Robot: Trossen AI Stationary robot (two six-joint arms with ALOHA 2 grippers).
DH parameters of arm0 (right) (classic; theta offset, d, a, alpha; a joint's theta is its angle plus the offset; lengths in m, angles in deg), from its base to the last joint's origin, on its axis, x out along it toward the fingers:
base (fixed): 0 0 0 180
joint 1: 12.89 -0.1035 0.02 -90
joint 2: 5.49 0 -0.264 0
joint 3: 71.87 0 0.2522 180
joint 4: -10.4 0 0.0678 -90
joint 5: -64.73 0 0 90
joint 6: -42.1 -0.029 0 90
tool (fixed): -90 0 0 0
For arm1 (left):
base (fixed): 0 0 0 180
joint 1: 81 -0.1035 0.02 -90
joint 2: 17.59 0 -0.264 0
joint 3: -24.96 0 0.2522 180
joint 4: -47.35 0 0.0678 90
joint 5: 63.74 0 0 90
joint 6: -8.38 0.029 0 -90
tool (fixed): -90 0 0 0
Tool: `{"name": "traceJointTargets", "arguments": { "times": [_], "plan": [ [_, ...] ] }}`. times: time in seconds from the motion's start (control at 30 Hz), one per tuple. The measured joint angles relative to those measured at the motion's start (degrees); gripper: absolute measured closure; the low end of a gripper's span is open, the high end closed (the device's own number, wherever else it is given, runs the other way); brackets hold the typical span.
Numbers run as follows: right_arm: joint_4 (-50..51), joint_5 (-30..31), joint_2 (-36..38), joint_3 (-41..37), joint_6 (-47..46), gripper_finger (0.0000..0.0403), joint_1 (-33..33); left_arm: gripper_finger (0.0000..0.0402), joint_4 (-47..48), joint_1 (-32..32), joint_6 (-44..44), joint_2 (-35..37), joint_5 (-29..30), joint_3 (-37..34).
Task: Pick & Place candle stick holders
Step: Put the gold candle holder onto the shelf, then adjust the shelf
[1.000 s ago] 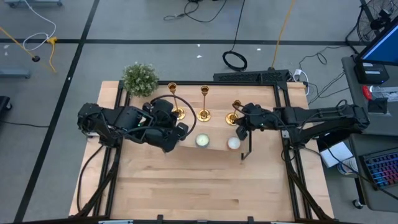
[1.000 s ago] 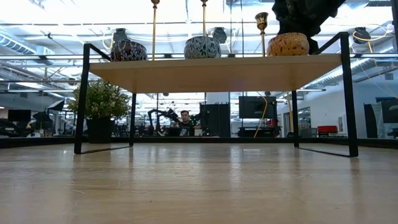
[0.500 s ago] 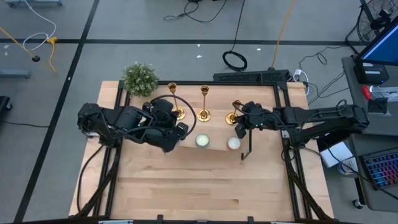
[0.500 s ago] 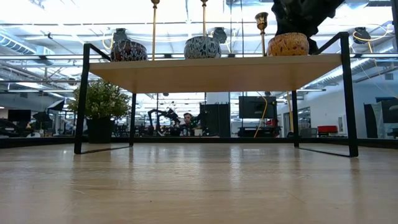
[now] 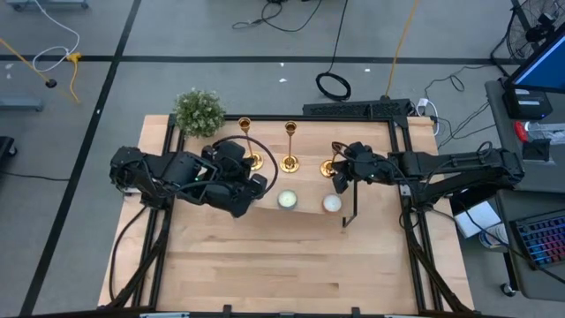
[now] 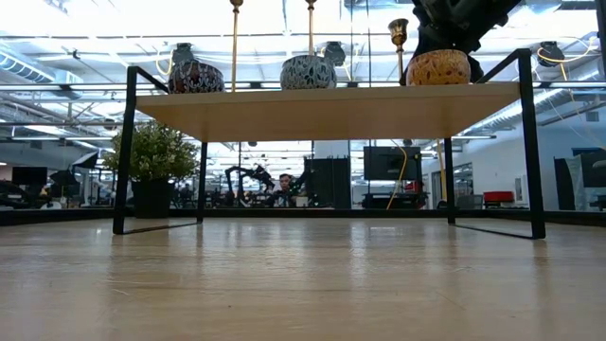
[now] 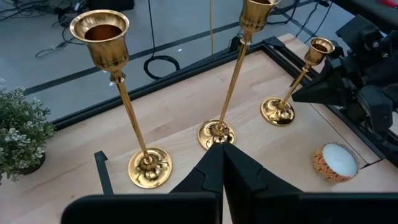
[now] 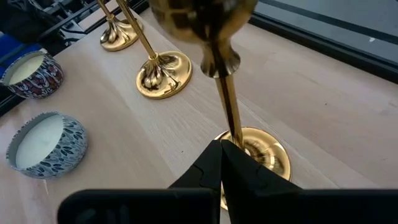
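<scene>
Three gold candle stick holders stand upright on their round bases on the wooden shelf (image 5: 305, 183): left (image 7: 118, 93), middle (image 7: 231, 81) and right (image 7: 292, 93). My left gripper (image 7: 222, 152) is shut and hovers in front of the middle holder's base, touching nothing. My right gripper (image 8: 222, 149) is shut, and its tips are at the lower stem of the right holder (image 5: 331, 164). My right gripper's shut fingertips stand at the right holder's stem (image 8: 232, 127), just above its base (image 8: 264, 152), coming in slanting down from the table's right side. Whether they touch the stem I cannot tell. The holder stands upright on the shelf.
Tealight candles sit on the shelf's near part (image 5: 287, 200) (image 5: 332, 204). A patterned candle (image 8: 45, 144) is close to my right gripper. A small potted plant (image 5: 198, 111) stands at the table's far left. The shelf's black wire frame (image 6: 528, 142) rises from the table.
My right gripper has turned a little at the wrist while staying beside the right holder. The holders stand as before.
</scene>
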Motion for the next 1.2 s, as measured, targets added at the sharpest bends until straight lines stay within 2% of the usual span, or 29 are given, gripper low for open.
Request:
{"name": "traceJointTargets", "arguments": {
  "times": [0.57, 0.8, 1.07, 1.2],
  "plan": [
    [0.0, 1.0, 0.0, 0.0, -0.9, 0.0403, -0.5, 0.0396, 0.0, 0.1, -0.3, 0.0, 0.0, 0.0],
    [-1.0, -0.3, 0.0, 0.0, -3.8, 0.0403, -4.1, 0.0398, 0.0, 0.5, 0.0, 0.0, 0.0, 0.0],
    [-11.2, -0.8, 3.8, 0.0, 1.0, 0.0403, -9.4, 0.0396, 1.5, 2.1, 0.4, 0.0, -0.8, 0.0],
    [-11.5, -4.8, 5.9, 0.0, 1.8, 0.0403, -11.3, 0.0398, 1.5, 3.5, 1.7, 0.1, -1.5, 0.0]
  ]
}}
